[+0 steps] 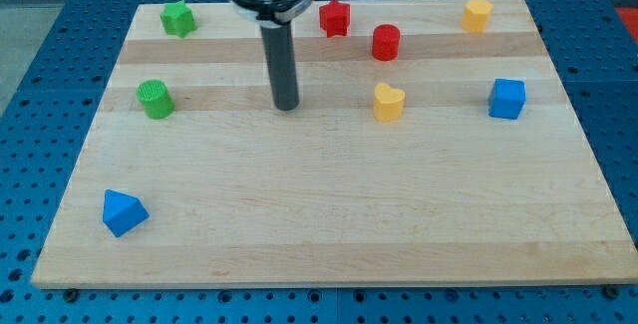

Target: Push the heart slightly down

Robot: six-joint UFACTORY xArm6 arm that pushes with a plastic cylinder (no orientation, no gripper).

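Nearest me, at about seven o'clock on the worktop (329, 224), a blue triangle (123, 211) sits alone, well apart from everything else and out of the way of this job. The wide middle band of wood beyond it carries nothing. Further up comes a loose row: a green cylinder (155, 99) at nine o'clock, then my tip (287, 107) touching down just left of centre, then the yellow heart (388, 102) a little right of centre, and a blue cube (507, 99) at three o'clock. The heart is the thing I am to move, and it stands free, near my tip but not touching it, with my tip at its nine o'clock, roughly level with it. I judge that this is the wrong side for a downward shove: to send the heart toward six o'clock I would need my tip at its twelve o'clock, in the gap below the red cylinder (386, 42), which sits just above the heart and leaves little room. I have no fingers on this rig, only the rod, so there is nothing to open or close. Farthest off, along the top edge, lie a green star (178, 18) at eleven o'clock, a red star (335, 17) near twelve, and a yellow block (478, 13) at one o'clock, its shape hard to make out.
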